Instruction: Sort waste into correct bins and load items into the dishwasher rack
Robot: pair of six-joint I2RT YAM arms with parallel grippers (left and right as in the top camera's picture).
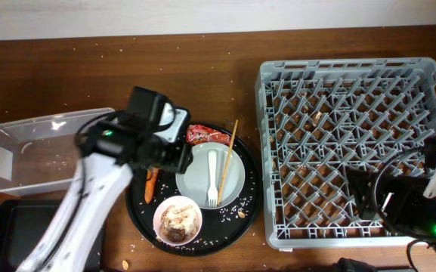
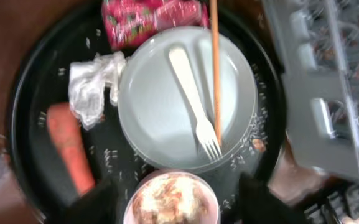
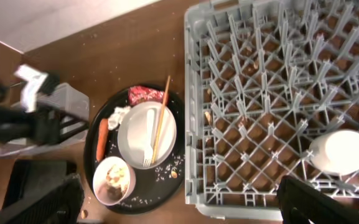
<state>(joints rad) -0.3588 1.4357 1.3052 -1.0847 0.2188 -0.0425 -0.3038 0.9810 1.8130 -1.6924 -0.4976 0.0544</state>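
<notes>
A round black tray [image 1: 246, 208] holds a white plate [image 1: 202, 185] with a white fork [image 1: 212, 177] and a wooden chopstick [image 1: 228, 151] lying on it. It also holds a red wrapper [image 1: 206, 136], a carrot [image 1: 150, 185] and a white bowl [image 1: 177, 221] of brownish food scraps. My left gripper [image 2: 179, 200] is open above the tray, its fingers well clear of the bowl [image 2: 170, 198]. The left wrist view also shows a crumpled tissue [image 2: 92, 84]. My right gripper [image 3: 185, 208] is open above the grey rack [image 3: 272, 81]. A white cup [image 3: 341, 152] sits in the rack.
A clear tub [image 1: 29, 155] stands left of the round tray, with a shallow black tray [image 1: 21, 234] in front of it. The rack [image 1: 354, 143] fills the right side of the table. Rice grains lie scattered on the round tray. Crumbs dot the wood.
</notes>
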